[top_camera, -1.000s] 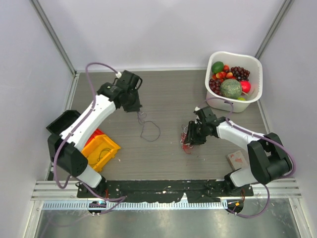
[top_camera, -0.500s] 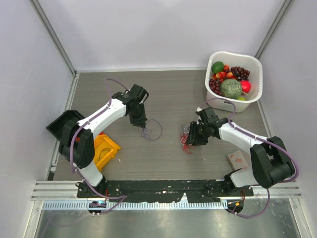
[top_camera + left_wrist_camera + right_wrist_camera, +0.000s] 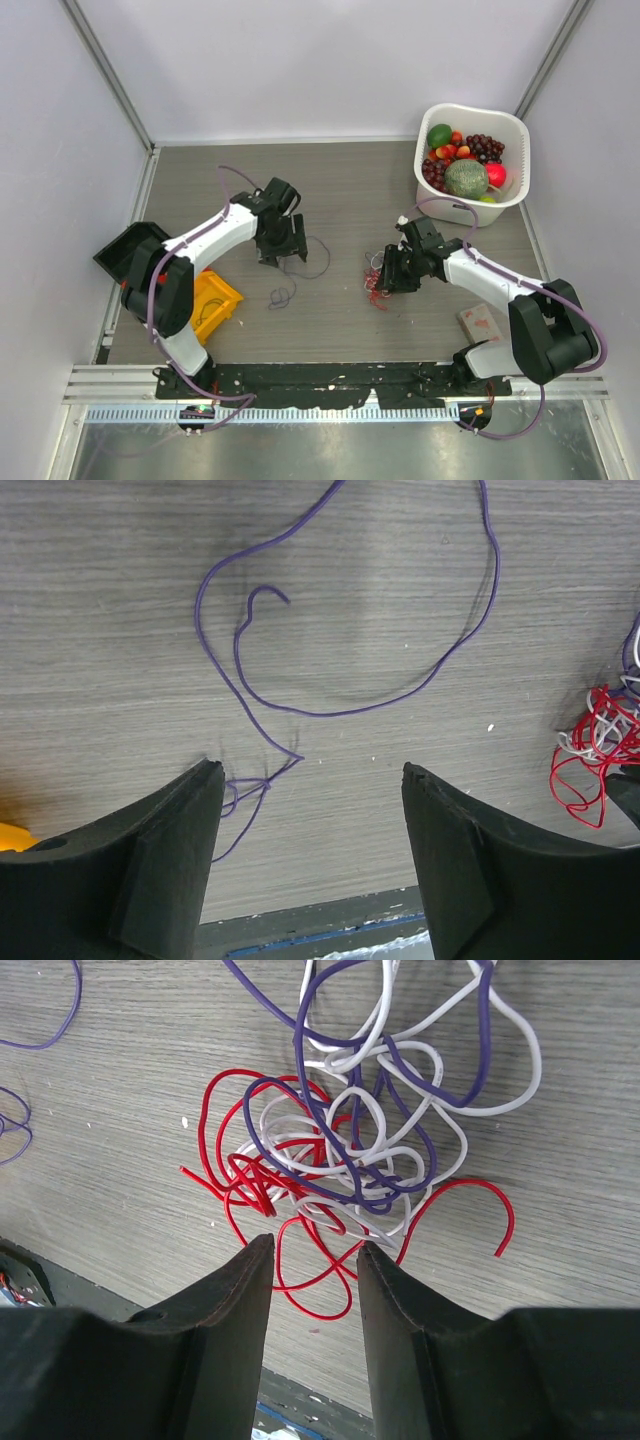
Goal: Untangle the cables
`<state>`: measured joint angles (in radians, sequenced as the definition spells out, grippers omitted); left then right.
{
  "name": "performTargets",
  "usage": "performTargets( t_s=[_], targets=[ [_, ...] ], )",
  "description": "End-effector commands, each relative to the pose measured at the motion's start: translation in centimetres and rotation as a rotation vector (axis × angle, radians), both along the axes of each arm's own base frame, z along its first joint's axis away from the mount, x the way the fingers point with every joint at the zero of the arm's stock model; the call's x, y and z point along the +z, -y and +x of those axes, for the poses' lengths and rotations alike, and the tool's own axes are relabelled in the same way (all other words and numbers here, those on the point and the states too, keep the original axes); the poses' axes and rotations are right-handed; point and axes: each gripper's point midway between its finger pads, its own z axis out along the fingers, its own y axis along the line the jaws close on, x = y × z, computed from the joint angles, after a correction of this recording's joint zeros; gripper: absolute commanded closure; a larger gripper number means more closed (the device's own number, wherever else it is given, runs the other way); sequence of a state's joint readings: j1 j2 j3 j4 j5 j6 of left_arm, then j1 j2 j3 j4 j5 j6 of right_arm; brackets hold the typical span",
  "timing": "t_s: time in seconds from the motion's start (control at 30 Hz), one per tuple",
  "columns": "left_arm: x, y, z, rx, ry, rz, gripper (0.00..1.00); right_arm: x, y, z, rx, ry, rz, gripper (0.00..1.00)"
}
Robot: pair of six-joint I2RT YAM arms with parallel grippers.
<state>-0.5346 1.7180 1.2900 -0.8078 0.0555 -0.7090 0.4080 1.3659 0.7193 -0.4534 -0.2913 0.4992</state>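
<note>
A single purple cable [image 3: 320, 715] lies free on the wooden table in a wide loop, its small knotted end [image 3: 281, 296] near the front. My left gripper [image 3: 310, 768] hovers just above it, open, with nothing between its fingers. To the right sits the tangle of red, white and purple cables [image 3: 350, 1150], also seen as a small heap [image 3: 375, 282] in the top view. My right gripper [image 3: 315, 1244] stands over the tangle's near edge with its jaws partly apart. A red loop [image 3: 330, 1305] lies on the table between its fingertips, not pinched.
A white basket [image 3: 470, 108] of fruit stands at the back right. A yellow bin [image 3: 215, 300] and a black box [image 3: 125, 250] sit by the left arm, and a pinkish block [image 3: 480, 320] by the right base. The table's dark front edge [image 3: 300, 930] is well in front of the left fingers.
My left gripper came down and toward the front with the purple cable, then opened and let it go; the cable now lies flat. The right arm barely moved.
</note>
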Motion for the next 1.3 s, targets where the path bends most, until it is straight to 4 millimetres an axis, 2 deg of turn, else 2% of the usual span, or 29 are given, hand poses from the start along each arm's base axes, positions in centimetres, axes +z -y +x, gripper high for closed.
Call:
performTargets(
  t_s=[0.0,0.1,0.17,0.37,0.5,0.6,0.8,0.97,1.03,1.13,1.27],
  targets=[
    [1.4,0.4,-0.2,0.013,0.041,-0.056,0.23,0.9,-0.1,0.3,0.012,0.033,0.015,0.56],
    [0.4,-0.5,-0.7,0.052,0.020,-0.015,0.14,0.8,-0.1,0.3,0.012,0.028,0.018,0.56],
    [-0.2,-1.1,-0.9,0.155,-0.033,0.014,0.15,0.9,-0.2,0.3,0.012,0.031,0.021,0.55],
    [-1.0,0.1,-1.3,0.445,-0.172,-0.032,0.21,0.9,-0.2,0.5,0.011,0.032,0.020,0.56],
    [-1.5,-1.2,-3.0,0.674,-0.268,0.036,0.09,1.1,-0.1,0.4,0.010,0.040,0.018,0.56],
    [-2.2,-1.1,-2.9,0.719,-0.287,0.042,0.01,1.2,0.0,0.4,0.010,0.050,0.015,0.56],
    [-4.4,-0.7,-2.0,0.757,-0.306,0.062,0.01,1.3,0.2,0.4,0.014,0.062,0.011,0.55],
    [-5.7,-0.3,-1.1,0.766,-0.289,0.040,0.10,1.3,0.3,0.3,0.014,0.061,0.011,0.56],
    [-5.8,-0.3,-1.0,0.772,-0.287,0.036,0.17,1.3,0.2,0.3,0.017,0.060,0.010,0.56],
    [-6.0,-1.0,-0.8,0.789,-0.241,0.051,0.39,1.3,0.2,0.3,0.020,0.058,0.012,0.56],
    [-5.8,-1.5,-0.6,0.811,-0.189,0.009,0.61,1.3,0.1,0.3,0.022,0.059,0.013,0.56]
  ],
)
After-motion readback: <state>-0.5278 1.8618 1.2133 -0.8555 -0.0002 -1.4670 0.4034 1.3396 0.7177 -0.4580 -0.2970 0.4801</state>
